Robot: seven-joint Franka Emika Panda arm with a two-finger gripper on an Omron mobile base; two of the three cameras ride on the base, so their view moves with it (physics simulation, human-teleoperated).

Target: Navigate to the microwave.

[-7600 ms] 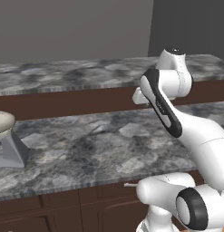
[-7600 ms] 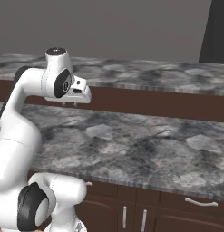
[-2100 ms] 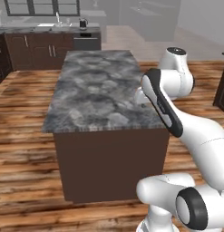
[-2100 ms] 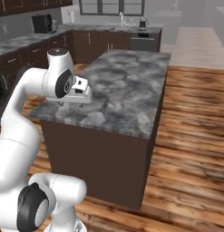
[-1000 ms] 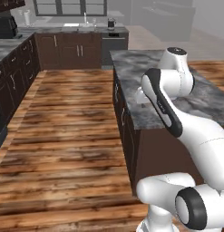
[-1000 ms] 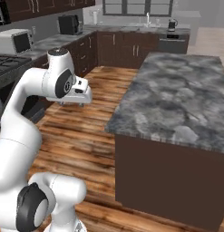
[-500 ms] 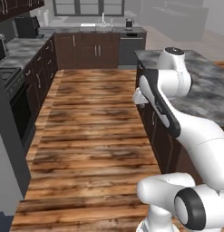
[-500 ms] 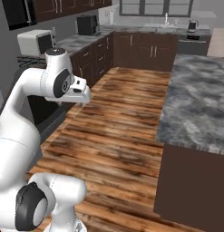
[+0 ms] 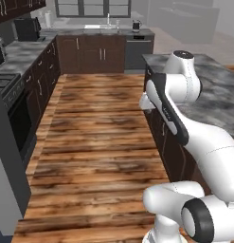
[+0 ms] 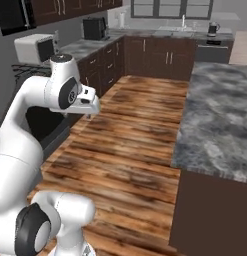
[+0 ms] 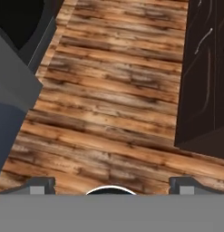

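Note:
The microwave (image 10: 35, 48) is a light grey box with a dark door window. It stands on the left-hand counter beside the stove, at the upper left of the right base view. My arm is folded in front of the base, and my gripper (image 11: 111, 185) hangs over the wooden floor (image 11: 113, 104), well short of the microwave. Its two tips sit far apart at the bottom of the hand view, open, with nothing between them. In the right base view the hand (image 10: 89, 104) shows below and to the right of the microwave.
A stone-topped island (image 10: 220, 115) runs along the right. Dark cabinets, a black oven front (image 9: 16, 118) and a grey tall panel (image 9: 7, 166) line the left. A black box appliance (image 10: 95, 27) and a sink (image 9: 106, 26) are at the back. The wooden aisle (image 9: 99, 142) lies between.
The whole picture has shifted with the base: the island has slid to the right, while the aisle and left counter with the microwave have come closer. The arm keeps its pose.

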